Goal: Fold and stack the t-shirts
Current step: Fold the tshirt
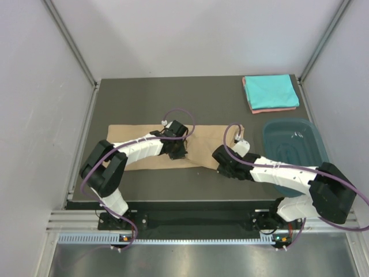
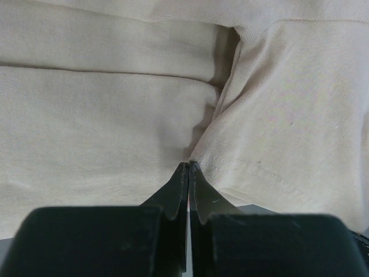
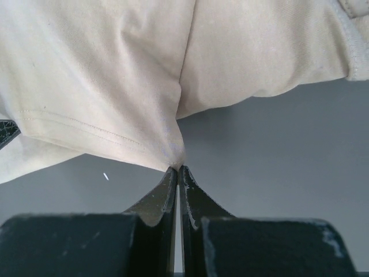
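On table (image 1: 144, 98), left tool (image 2: 189, 167), right tool (image 3: 177, 169) clenched on tan t-shirt (image 1: 134, 134), pinches clear only at wrists, tub (image 1: 288, 122) only overhead

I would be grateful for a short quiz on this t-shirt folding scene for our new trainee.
1. True or false: the tan t-shirt lies folded on the pile at the table's far right corner.
2. What lies on top of the salmon-pink t-shirt? A) the turquoise t-shirt B) the tan t-shirt C) nothing
3. Fill in: the left gripper and the right gripper are both shut on the ____.
Key: 1 false; 2 A; 3 tan t-shirt.
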Controlling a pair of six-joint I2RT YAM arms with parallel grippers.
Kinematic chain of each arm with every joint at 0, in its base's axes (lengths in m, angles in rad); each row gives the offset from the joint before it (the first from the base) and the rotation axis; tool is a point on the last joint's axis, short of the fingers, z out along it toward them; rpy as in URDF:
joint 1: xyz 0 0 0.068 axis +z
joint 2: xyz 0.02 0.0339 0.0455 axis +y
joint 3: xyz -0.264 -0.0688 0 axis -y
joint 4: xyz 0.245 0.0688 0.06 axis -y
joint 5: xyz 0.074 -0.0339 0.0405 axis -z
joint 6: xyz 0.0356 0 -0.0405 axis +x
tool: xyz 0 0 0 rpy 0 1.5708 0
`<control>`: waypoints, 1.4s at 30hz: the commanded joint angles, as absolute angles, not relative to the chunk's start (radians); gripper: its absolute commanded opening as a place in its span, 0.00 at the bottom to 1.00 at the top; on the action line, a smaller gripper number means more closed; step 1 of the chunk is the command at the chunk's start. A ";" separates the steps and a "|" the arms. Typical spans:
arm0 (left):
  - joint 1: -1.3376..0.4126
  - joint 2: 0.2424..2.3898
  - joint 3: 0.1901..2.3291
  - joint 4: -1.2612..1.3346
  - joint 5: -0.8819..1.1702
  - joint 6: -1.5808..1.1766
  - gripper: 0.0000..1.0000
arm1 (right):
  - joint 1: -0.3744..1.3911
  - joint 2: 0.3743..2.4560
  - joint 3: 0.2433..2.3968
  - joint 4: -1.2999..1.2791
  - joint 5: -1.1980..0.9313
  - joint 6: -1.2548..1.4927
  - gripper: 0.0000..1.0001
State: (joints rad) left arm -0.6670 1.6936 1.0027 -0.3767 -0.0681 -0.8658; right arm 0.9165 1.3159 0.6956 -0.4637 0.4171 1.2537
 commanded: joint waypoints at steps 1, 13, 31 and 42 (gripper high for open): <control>-0.670 1.680 1.015 -0.400 -0.066 -0.879 0.00 | 0.930 1.285 0.721 -0.492 0.469 1.220 0.00; -0.672 1.692 1.049 -0.440 -0.054 -0.887 0.00 | 0.925 1.301 0.755 -0.462 0.453 1.111 0.00; -0.673 1.700 1.005 -0.413 0.025 -0.914 0.00 | 0.920 1.290 0.750 -0.489 0.474 1.081 0.00; -0.663 1.732 1.123 -0.466 0.018 -0.896 0.00 | 0.861 1.295 0.782 -0.430 0.425 0.965 0.00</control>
State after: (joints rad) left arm -0.6689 1.7164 1.0618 -0.4488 0.0113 -0.9092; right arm 0.8951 1.3151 0.7330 -0.4698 0.4431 1.0298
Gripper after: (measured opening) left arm 0.011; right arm 0.009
